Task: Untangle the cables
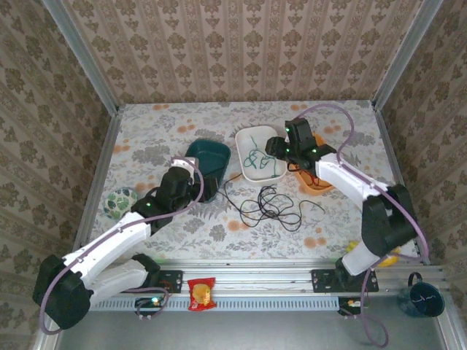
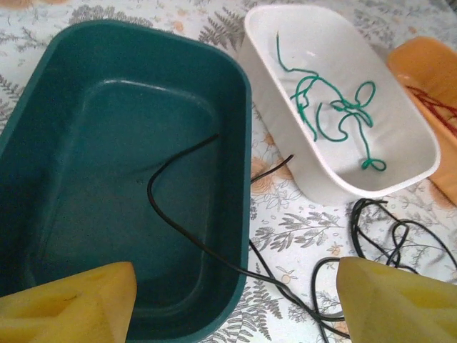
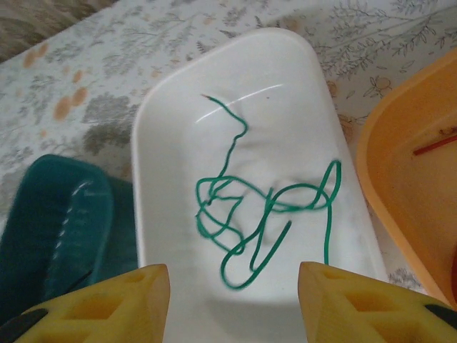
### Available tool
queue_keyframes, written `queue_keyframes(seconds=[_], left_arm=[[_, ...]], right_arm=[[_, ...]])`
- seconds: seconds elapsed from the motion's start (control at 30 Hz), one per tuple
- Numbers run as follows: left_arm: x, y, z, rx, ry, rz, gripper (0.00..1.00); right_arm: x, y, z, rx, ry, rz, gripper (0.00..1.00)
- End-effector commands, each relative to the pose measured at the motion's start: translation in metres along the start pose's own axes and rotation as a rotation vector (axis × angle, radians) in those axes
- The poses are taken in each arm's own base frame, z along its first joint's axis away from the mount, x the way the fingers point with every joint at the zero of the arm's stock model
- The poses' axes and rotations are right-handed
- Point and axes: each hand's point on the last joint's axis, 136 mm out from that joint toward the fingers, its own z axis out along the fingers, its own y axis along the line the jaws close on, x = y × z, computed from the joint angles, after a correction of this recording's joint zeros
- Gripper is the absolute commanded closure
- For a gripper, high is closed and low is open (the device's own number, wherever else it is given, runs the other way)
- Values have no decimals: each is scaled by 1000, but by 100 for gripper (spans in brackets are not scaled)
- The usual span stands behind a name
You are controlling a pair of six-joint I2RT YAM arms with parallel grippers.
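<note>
My left fingers [image 2: 68, 304] hang open with nothing between them over the dark teal plastic bin [image 2: 43, 107]. My right fingers [image 3: 100, 304] stand apart and empty above the white oblong plastic tray [image 3: 171, 107]. The worry is the thin black cable [image 2: 151, 187]. Only one end lies in the teal bin; it crosses the rim and the rest sprawls in loose, overlapping loops on the flowered table [image 1: 139, 138], just beside the white tray. I judge that the loops outside could drag that end back out. If I pull the strand quickly, the loops may cinch into a knot or catch the white tray's corner and shove it. So thin a wire could also slip from my pads. The thin green cable [image 3: 273, 205] lies wholly in the white tray, crossing itself several times, so a careless dip of my right fingers could hook it and lift it out. The thin red cable [image 3: 434, 147] lies in the orange plastic tray [image 3: 400, 200], though I see only part of it. Counted: three cables, one each of green, black and red; three containers, one each of teal, white and orange; two pairs of fingers.
</note>
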Motion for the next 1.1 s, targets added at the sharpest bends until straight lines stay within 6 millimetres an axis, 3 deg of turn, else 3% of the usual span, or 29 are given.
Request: queue_keyframes(seconds=[0.0, 0.07, 0.2, 0.3, 0.37, 0.47, 0.6, 0.87, 0.97, 1.07], left_arm=[[-4, 5, 4, -62, 8, -44, 25], [-6, 15, 6, -124, 3, -77, 25], [-9, 52, -3, -337, -15, -172, 25], [-8, 75, -15, -454, -31, -210, 24], [-7, 83, -21, -484, -39, -226, 24], [-5, 88, -27, -485, -55, -249, 24], [1, 95, -35, -478, -64, -290, 24], [7, 99, -36, -458, -37, -317, 24], [7, 100, -37, -455, -37, -326, 24], [5, 98, -36, -438, -46, -324, 24]], right_arm=[[27, 31, -27, -154, 62, -118, 48], [60, 51, -32, -260, 175, -192, 48], [138, 85, -35, -395, 417, -373, 47], [175, 101, -25, -431, 525, -460, 47], [187, 110, -15, -434, 564, -496, 47], [195, 120, 3, -415, 573, -545, 47], [194, 118, 30, -350, 575, -573, 47], [201, 123, 56, -358, 593, -580, 50], [205, 126, 58, -374, 608, -564, 59], [202, 126, 52, -376, 589, -566, 87]])
